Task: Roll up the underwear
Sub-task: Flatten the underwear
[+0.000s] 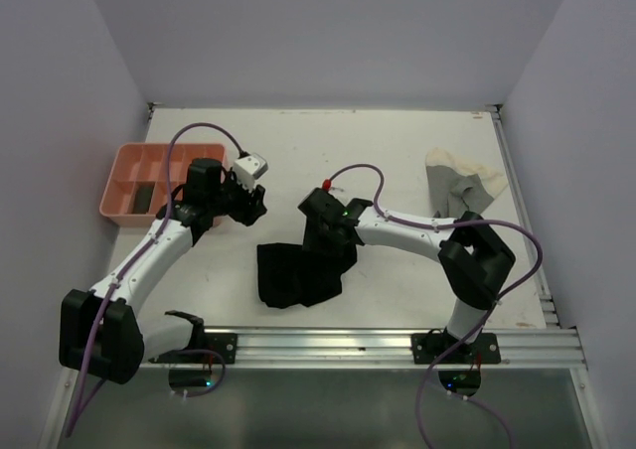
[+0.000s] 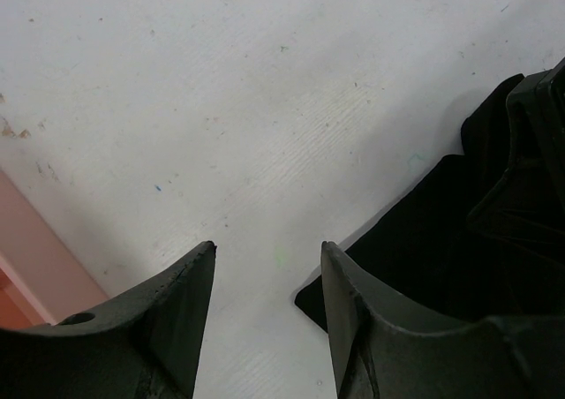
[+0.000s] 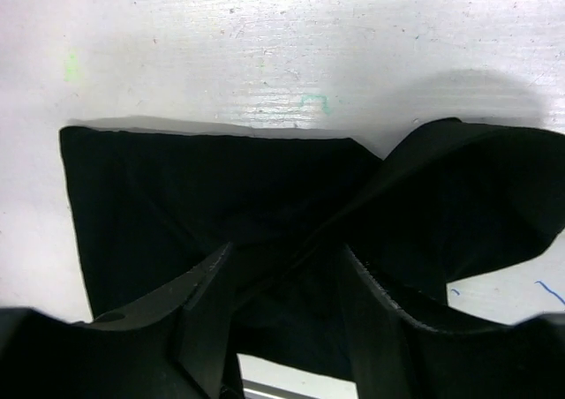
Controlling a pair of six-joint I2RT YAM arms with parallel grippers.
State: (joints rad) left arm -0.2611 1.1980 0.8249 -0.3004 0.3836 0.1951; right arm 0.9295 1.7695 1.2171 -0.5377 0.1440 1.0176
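Your right gripper [image 3: 284, 253] half-open over crumpled black underwear [image 3: 177, 187] mid-table; whether fold is pinched, cannot tell. Left gripper [image 2: 267, 249] half-open, empty, beside it. Cream underwear [image 1: 457, 186] (far right) unrolled. Rolling mostly left.

Arms: 2, left arm [image 1: 149, 255] and right arm [image 1: 412, 232]. Grippers: 2, left gripper [image 2: 268, 251] and right gripper [image 3: 287, 251], two fingers each. Underwear: 3 pieces in view: 1 black garment [image 1: 293, 275], 1 cream-grey heap [image 1: 462, 186], and 1 dark piece [image 1: 144, 196] in a tray compartment. Pink tray [image 1: 124, 166]: 1, compartment count unclear. Purple cables [image 1: 199, 127]: 2.
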